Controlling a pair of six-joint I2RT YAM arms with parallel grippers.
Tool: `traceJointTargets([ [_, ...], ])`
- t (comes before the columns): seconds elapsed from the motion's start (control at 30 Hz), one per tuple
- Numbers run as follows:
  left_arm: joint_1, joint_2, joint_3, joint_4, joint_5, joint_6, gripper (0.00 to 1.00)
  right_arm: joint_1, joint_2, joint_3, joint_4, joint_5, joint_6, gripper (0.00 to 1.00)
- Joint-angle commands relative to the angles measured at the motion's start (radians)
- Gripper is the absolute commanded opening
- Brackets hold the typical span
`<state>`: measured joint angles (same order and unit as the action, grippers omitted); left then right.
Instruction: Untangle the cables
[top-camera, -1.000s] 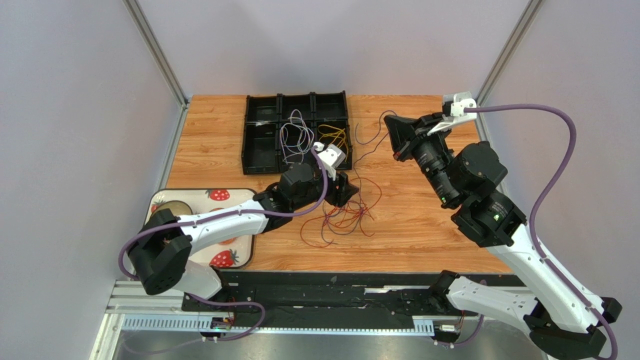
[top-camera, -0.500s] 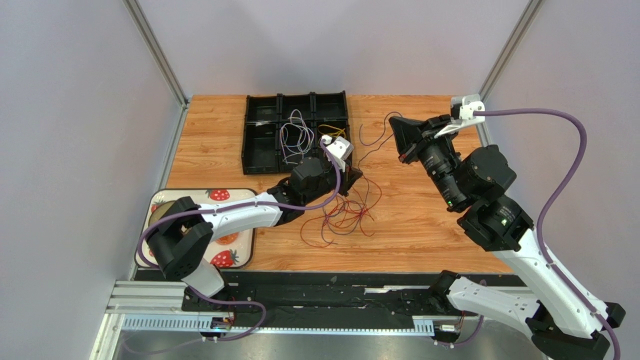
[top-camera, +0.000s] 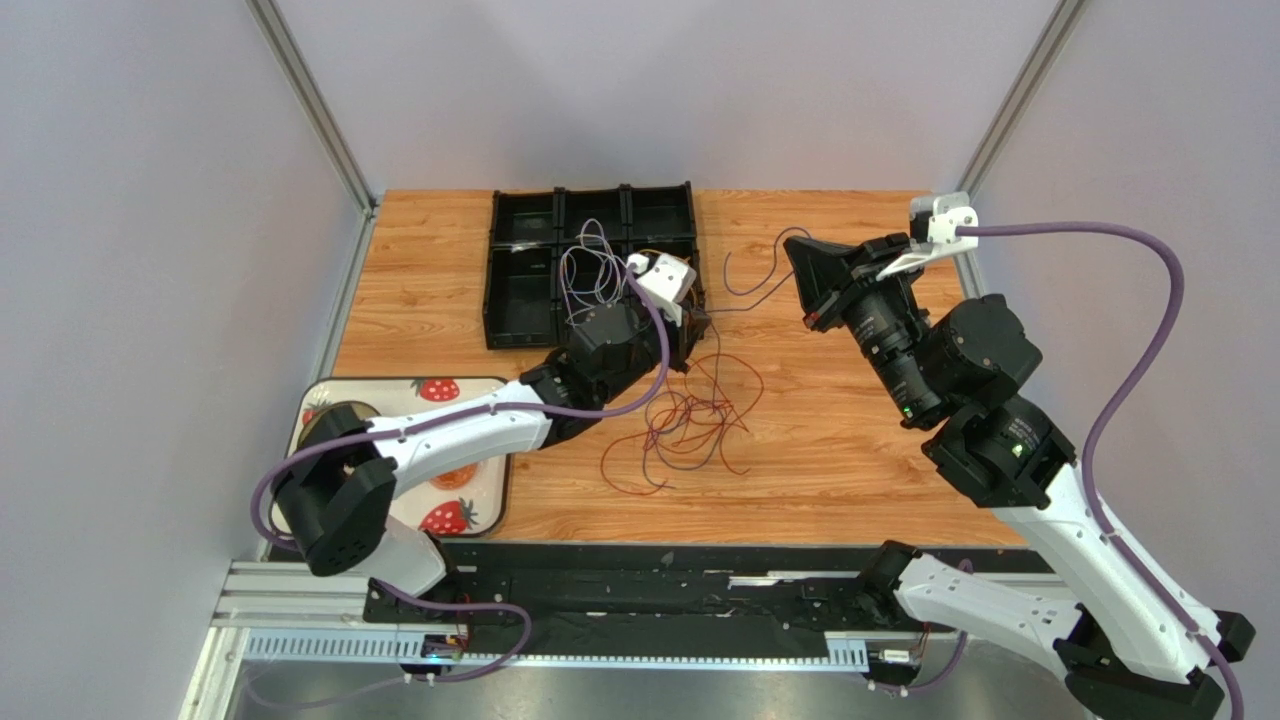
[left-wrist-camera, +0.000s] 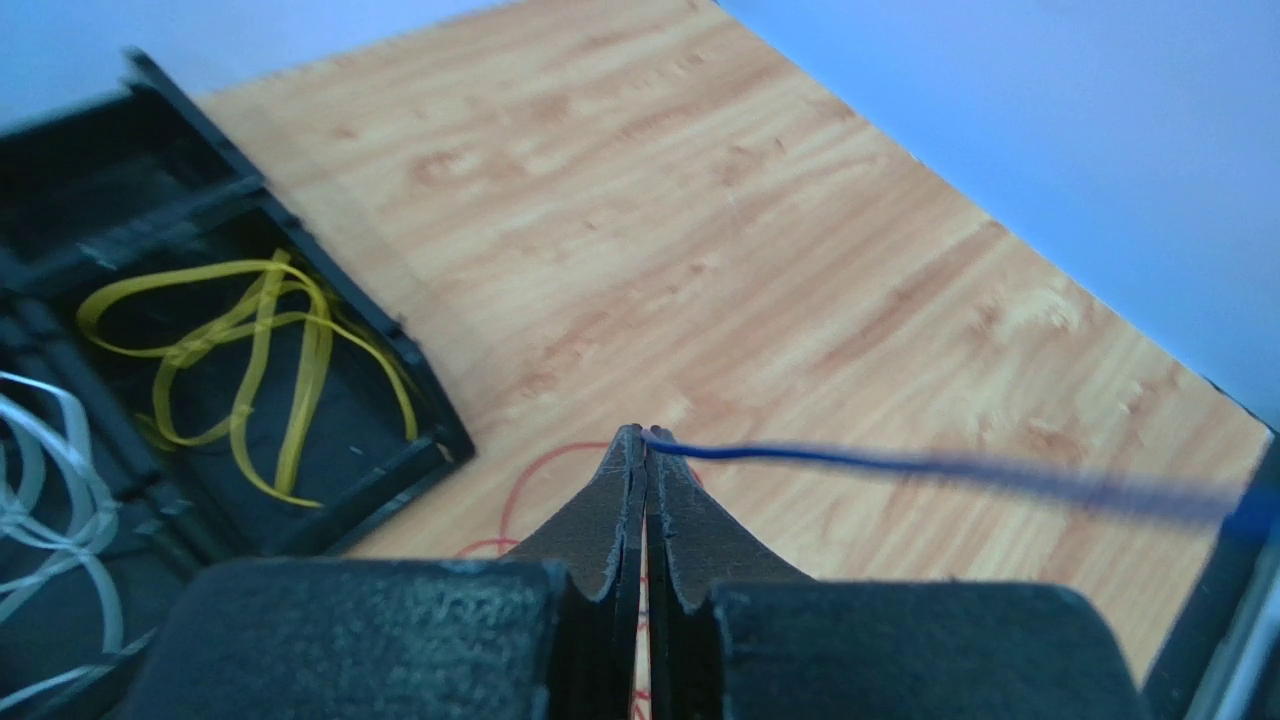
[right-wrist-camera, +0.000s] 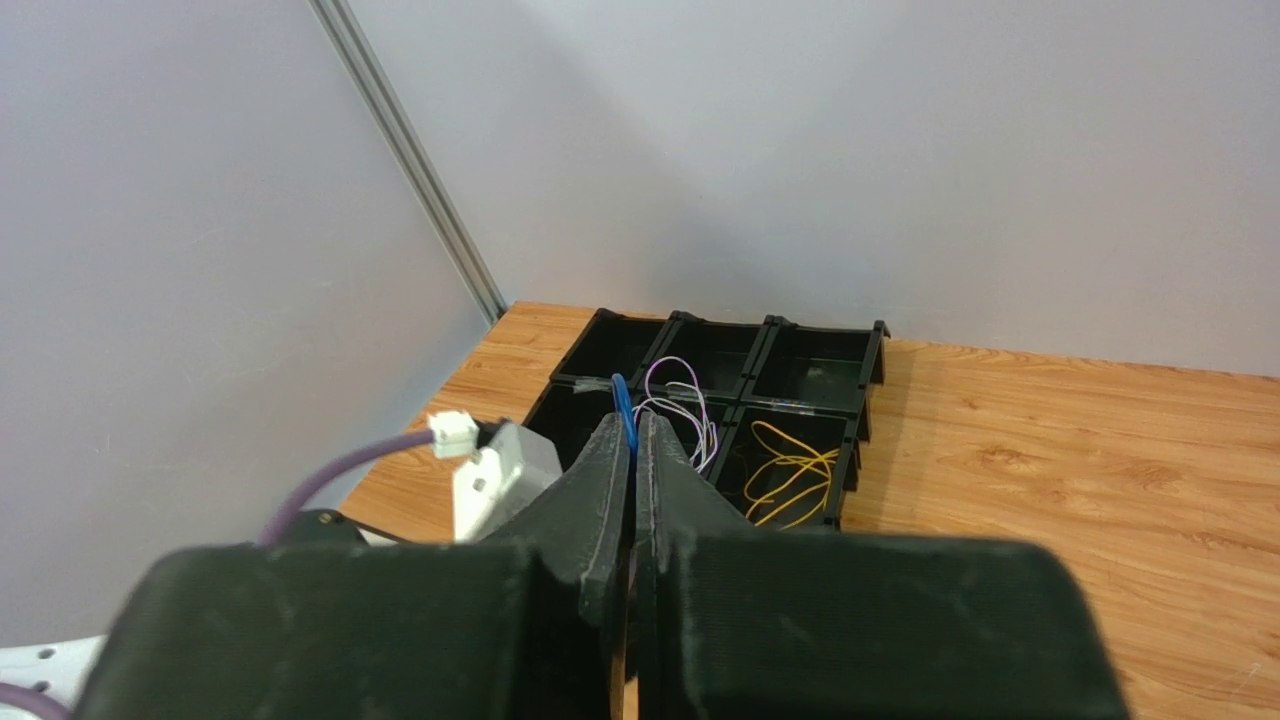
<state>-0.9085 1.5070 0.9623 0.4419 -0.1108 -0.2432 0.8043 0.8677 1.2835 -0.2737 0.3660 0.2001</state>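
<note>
Wood table (top-camera: 857, 450), black tray (top-camera: 519, 285) on its far side, red tangle of cables (top-camera: 691, 428) mid-table. Just now the left gripper (left-wrist-camera: 646, 444) snapped shut on the blue cable (left-wrist-camera: 902, 467) by the tray corner. The right gripper (right-wrist-camera: 631, 428) is clamped on it toward one end. Strand looks ready to pull free.

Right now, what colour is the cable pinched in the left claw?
Blue; the cable shows best in the left wrist view.

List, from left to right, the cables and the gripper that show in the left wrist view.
white cables → yellow cables → left gripper, shut on a cable partway along → blue cable, stretching from those fingertips away to the right edge.
</note>
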Motion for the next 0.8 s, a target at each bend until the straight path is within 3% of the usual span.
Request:
traceJointTargets([
  [0.0, -0.003, -0.141, 0.139, -0.052, -0.125, 0.166, 0.00, 0.001, -0.009, 0.020, 0.010, 0.007, 0.021, 0.00],
  [0.2, -0.003, -0.244, 0.271, -0.126, -0.093, 0.324, 0.00, 0.001, -0.003, -0.007, 0.011, 0.002, 0.054, 0.00],
  [0.37, -0.003, -0.315, 0.300, -0.080, -0.049, 0.395, 0.00, 0.001, 0.001, -0.030, 0.011, -0.004, 0.082, 0.00],
  [0.57, -0.013, -0.341, 0.401, -0.124, 0.068, 0.386, 0.00, 0.001, 0.027, -0.042, 0.007, -0.012, 0.108, 0.00],
  [0.77, -0.016, -0.364, 0.307, -0.172, 0.051, 0.328, 0.00, 0.003, 0.042, -0.065, 0.005, -0.036, 0.134, 0.00],
])
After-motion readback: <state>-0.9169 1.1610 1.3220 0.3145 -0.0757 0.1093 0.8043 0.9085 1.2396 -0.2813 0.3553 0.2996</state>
